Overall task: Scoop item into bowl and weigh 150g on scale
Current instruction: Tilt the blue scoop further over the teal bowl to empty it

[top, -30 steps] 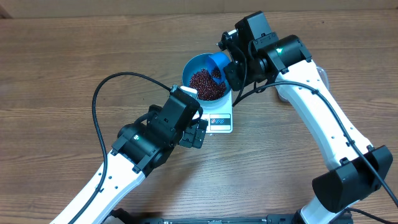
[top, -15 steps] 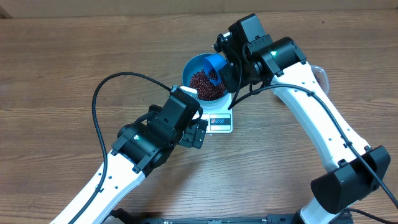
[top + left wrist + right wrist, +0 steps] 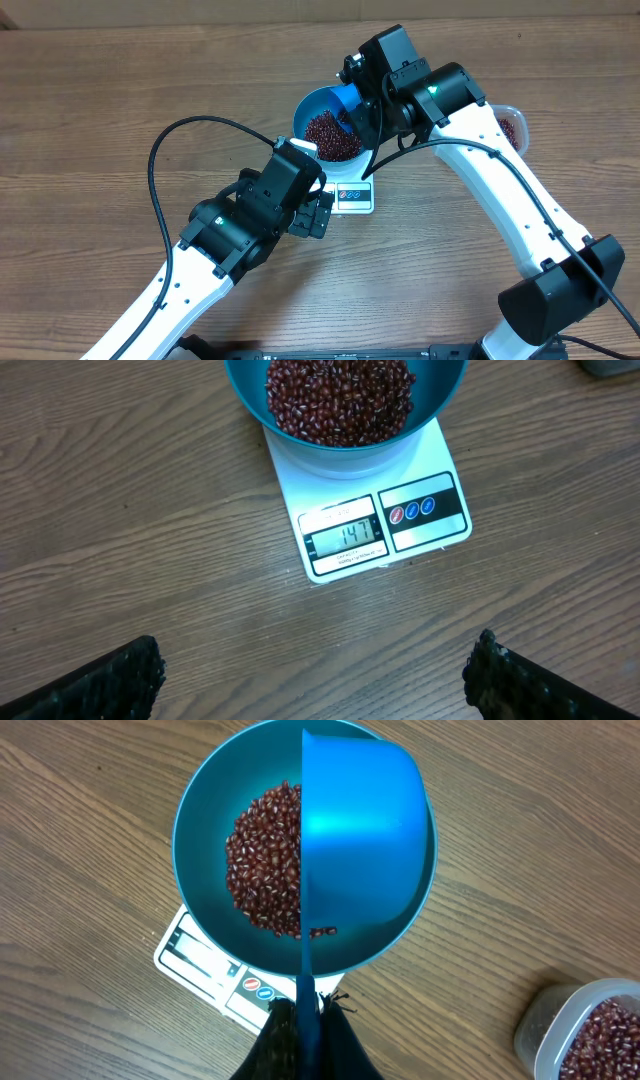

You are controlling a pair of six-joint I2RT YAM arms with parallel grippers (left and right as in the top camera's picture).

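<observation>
Beans point(image 3: 333, 135) are seen from overhead heaped in the bowl point(image 3: 300, 110), which is set on the scale point(image 3: 352, 196) near the middle of the table point(image 3: 100, 100); the scoop point(image 3: 349, 100) is held over the bowl's far right rim by the right gripper point(image 3: 365, 110), whose jaws are pressed onto the handle; the left gripper point(image 3: 318, 213) is placed just beside the scale's near left corner, and nothing is held in it; a tub point(image 3: 510, 125) with more beans is partly hidden behind the right arm, well apart from the bowl.

From the left wrist, the bowl is seen on the far part of the scale, its floor covered by beans; the display point(image 3: 343, 538) is lit and 147 is read on it; three round buttons point(image 3: 412, 510) are set just to its right; the two fingers point(image 3: 110, 680) are seen in the bottom corners, spread wide, with only bare wood between them.

From the right wrist, the scoop is seen turned on its side above the bowl's right half, its outer wall faced toward the camera; a few beans are seen at its lower edge; the handle is pinched between the dark fingers at the bottom edge; the scale's display end is shown below and left of the bowl; the tub is cut off by the lower right corner, apart from the bowl.
</observation>
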